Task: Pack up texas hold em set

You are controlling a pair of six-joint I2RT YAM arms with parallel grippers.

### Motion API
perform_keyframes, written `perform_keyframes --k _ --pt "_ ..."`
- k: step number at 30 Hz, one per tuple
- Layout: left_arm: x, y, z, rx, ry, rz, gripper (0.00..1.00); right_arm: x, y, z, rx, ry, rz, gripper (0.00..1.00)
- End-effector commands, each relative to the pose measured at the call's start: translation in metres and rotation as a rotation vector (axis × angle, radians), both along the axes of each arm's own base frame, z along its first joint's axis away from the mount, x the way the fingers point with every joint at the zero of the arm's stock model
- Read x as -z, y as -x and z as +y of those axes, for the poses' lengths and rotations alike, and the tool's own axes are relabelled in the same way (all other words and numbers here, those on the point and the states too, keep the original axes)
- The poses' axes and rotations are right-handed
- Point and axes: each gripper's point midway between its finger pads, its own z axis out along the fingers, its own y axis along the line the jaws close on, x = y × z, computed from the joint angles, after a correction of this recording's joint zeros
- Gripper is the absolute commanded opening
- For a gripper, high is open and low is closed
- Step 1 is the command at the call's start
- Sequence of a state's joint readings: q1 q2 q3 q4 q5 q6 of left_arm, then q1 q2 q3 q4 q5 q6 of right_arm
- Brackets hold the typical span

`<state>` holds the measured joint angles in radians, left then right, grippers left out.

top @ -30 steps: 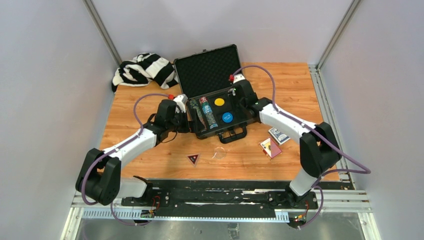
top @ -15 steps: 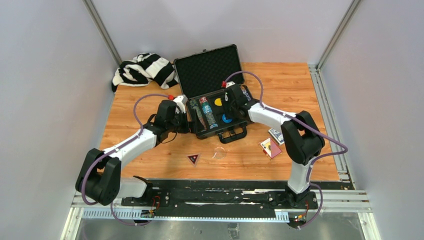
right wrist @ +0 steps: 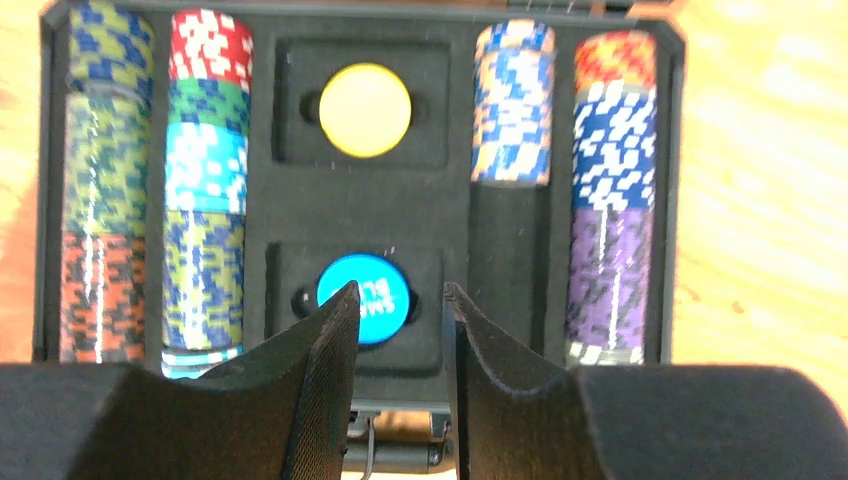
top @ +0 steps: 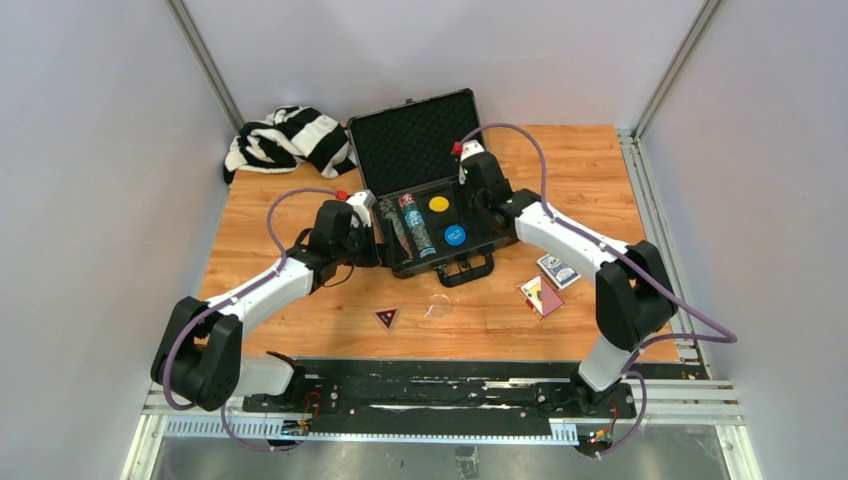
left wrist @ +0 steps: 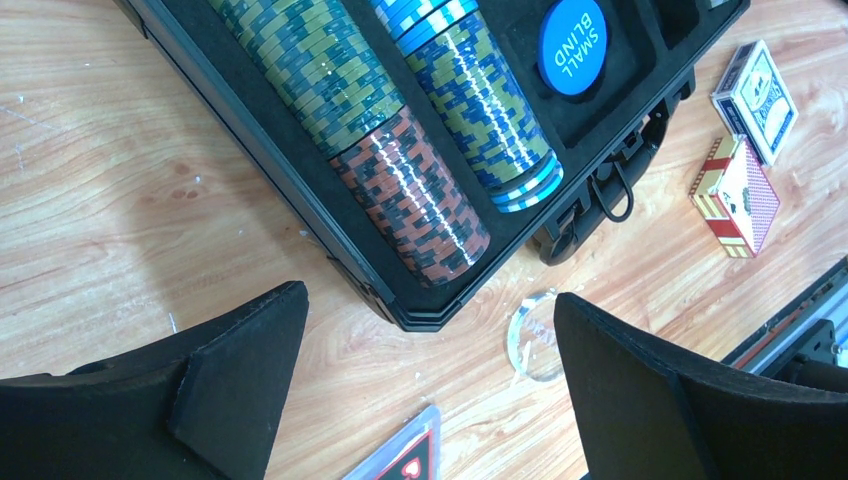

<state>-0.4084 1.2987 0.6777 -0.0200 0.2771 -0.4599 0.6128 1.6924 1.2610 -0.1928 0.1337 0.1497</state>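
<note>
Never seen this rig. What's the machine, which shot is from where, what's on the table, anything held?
Two robot arms are bolted at the near table edge, each ending in a two-finger gripper. The wide picture comes from a fixed camera above and behind them. The other two come from cameras on the wrists, so the black wedges at the bottom are each arm's own fingers.

On the table sits an open black case with rows of chips, a yellow disc and a blue disc. Outside it lie a blue deck, a red deck, a clear disc, a triangular card and a striped cloth.

The left gripper is wide open by the case's left edge. The right gripper hovers over the case, jaws slightly apart. Neither holds anything.
</note>
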Motion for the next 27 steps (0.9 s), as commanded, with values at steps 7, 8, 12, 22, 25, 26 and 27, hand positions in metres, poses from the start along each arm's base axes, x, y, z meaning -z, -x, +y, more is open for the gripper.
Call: perform_keyframes --k 7,8,12,22,25,26,27 --pt "-0.006 -0.002 0.004 -0.007 -0.003 -0.037 0.98 0.054 -0.021 -0.001 0.033 0.112 0.091 0.36" --pt "-0.006 -0.002 0.004 -0.007 -0.006 -0.037 0.98 0.061 -0.019 -0.002 0.039 0.113 0.108 0.36" --pt "-0.004 -0.002 0.003 -0.004 -0.006 -0.031 0.98 0.087 -0.006 -0.008 0.046 0.128 0.163 0.35" --pt "-0.003 -0.003 0.000 0.001 0.007 -0.022 0.98 0.054 -0.004 -0.015 0.058 0.109 0.094 0.35" --pt "-0.003 -0.003 0.001 0.001 0.005 -0.024 0.98 0.021 -0.007 -0.022 0.087 0.089 0.018 0.35" --pt "-0.003 -0.003 0.001 0.001 0.006 -0.023 0.98 0.011 -0.007 -0.028 0.110 0.088 -0.008 0.34" --pt "-0.004 -0.003 0.001 -0.001 0.008 -0.024 0.98 0.001 -0.007 -0.037 0.139 0.091 -0.030 0.36"
